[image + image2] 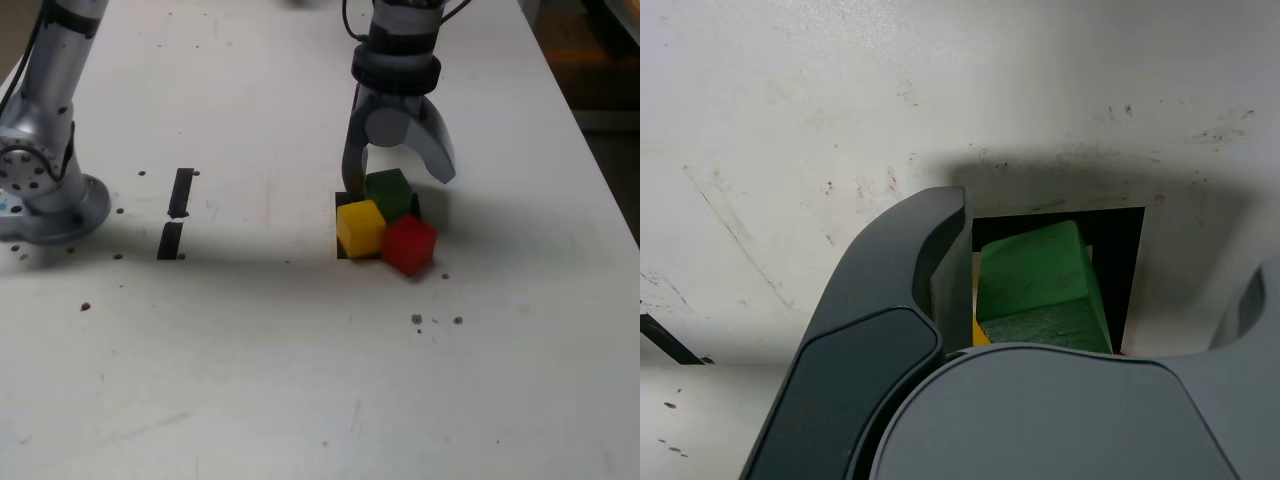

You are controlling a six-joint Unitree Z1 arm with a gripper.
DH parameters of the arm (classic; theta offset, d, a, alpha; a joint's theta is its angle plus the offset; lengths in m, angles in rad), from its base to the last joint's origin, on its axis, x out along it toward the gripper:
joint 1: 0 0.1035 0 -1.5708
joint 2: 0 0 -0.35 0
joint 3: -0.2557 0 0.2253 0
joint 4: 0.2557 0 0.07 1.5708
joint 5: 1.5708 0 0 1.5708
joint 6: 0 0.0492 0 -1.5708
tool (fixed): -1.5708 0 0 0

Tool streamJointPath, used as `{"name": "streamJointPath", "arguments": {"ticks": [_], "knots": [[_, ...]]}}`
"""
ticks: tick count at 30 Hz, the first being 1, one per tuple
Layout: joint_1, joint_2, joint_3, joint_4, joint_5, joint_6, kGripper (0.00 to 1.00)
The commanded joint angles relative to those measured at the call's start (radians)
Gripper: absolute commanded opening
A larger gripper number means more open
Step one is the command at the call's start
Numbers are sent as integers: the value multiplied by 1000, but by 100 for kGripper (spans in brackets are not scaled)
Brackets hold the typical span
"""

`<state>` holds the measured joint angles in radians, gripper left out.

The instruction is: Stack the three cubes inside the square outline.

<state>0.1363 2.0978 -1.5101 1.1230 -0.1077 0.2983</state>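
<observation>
gripper [398,172]: jaws standing wide apart, pointing down over the cube cluster; holding nothing
gripper contact: one finger [352,150] coming down at the green cube's side toward the exterior view's left, the other finger [437,152] hanging off toward the exterior view's right, apart from the cube; wrist view is showing the near finger [920,270] just beside the green cube, cannot tell if it is touching
green cube [388,193]: sitting between the two fingers, at the back of the cluster; tilted, leaning up on the other two cubes rather than lying flat
yellow cube [360,227]: lying in front of the green one, toward the exterior view's left, touching it; only a sliver is showing in the wrist view
red cube [409,244]: lying in front toward the exterior view's right, turned corner-on, touching yellow and green
square outline [1132,262]: mostly hidden under the cubes; black edge is showing around the green cube in the wrist view
outline contents: green and yellow sitting over it; red looking partly outside its front corner, cannot tell how much
stack: none standing, all three clustered at table level
table [300,340]: white, scuffed, small dark specks
tape strips [176,210]: two short black ones, well apart from the cubes toward the exterior view's left
arm base [45,190]: sitting at the exterior view's left edge
</observation>
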Motion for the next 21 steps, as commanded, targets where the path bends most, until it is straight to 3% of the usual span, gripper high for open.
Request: {"name": "streamJointPath", "arguments": {"ticks": [1,6,15,21], "knots": [[2,7,6,-4,-5,0,86],[2,14,17,-12,-13,-4,74],[2,20,2,-20,-27,12,23],[2,-3,-2,12,-10,15,14]]}}
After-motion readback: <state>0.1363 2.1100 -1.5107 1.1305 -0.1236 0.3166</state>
